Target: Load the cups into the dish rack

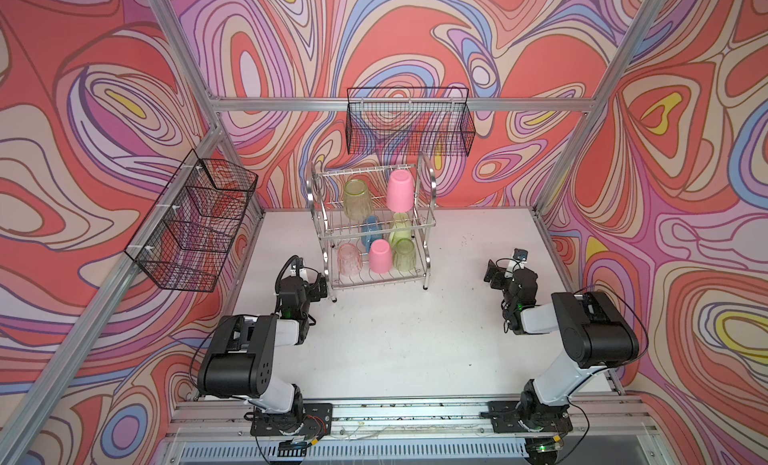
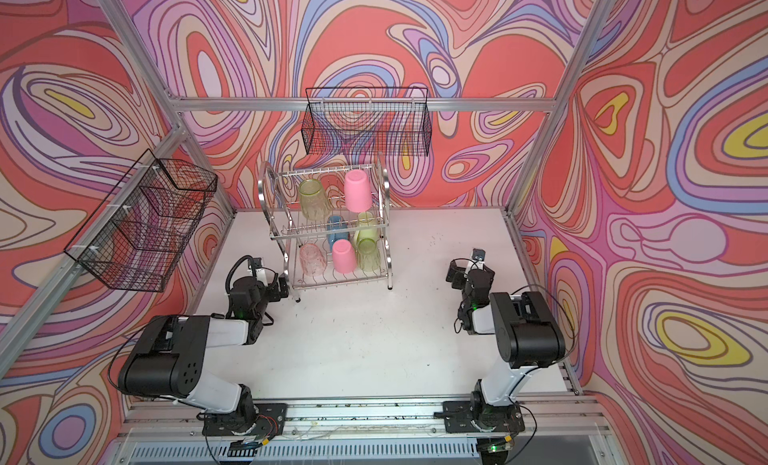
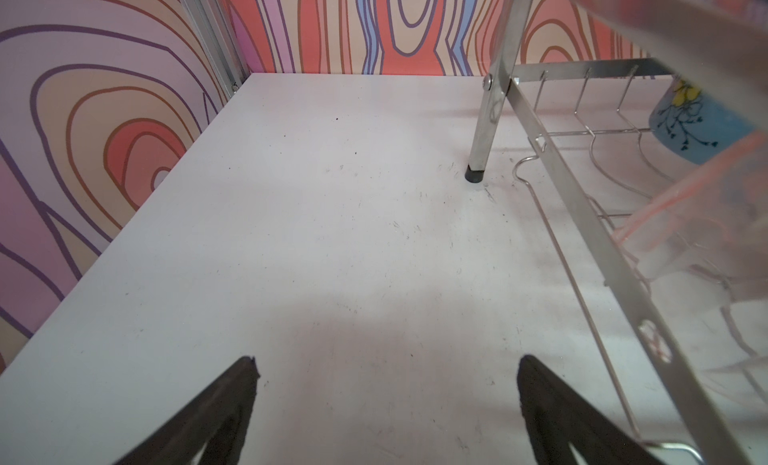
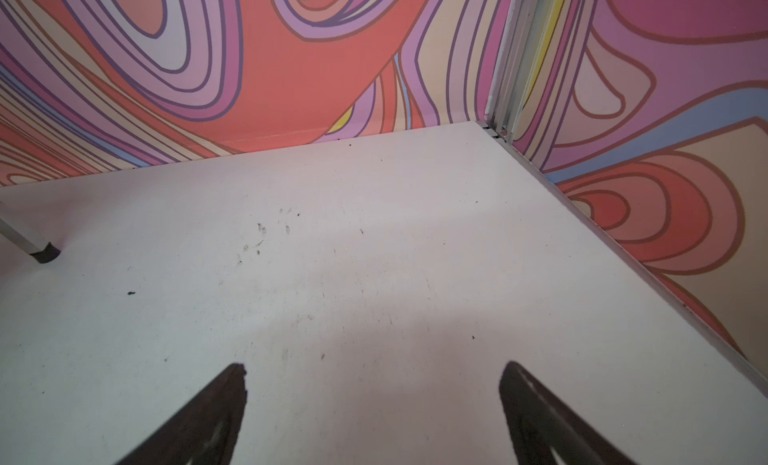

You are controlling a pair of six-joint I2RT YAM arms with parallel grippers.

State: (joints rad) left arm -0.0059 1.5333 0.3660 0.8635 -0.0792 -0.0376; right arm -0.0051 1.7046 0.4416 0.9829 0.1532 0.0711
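All seven cups are seen inside the dish rack [image 1: 425, 259], which stands toward the back of the table [image 1: 415, 338]: a clear green cup [image 1: 356, 199] and a pink tumbler [image 1: 400, 190] are set on the upper tier, while the clear pinkish cup [image 1: 349, 259], the second pink tumbler [image 1: 380, 256], the second clear green cup [image 1: 404, 255], the blue mug [image 1: 370, 230] and the pale-green mug [image 1: 401, 232] are held on the lower tier. No cup is seen on the table, so the loading step is judged to be finished. The left gripper [image 3: 386, 367] is spread wide with nothing between its fingers and is poised just beside the rack's near left leg; the right gripper [image 4: 374, 371] is likewise spread wide and empty, well apart from the rack over bare table. Nothing further is called for beyond a retreat of both arms, and the left one should be drawn away without the rack being knocked
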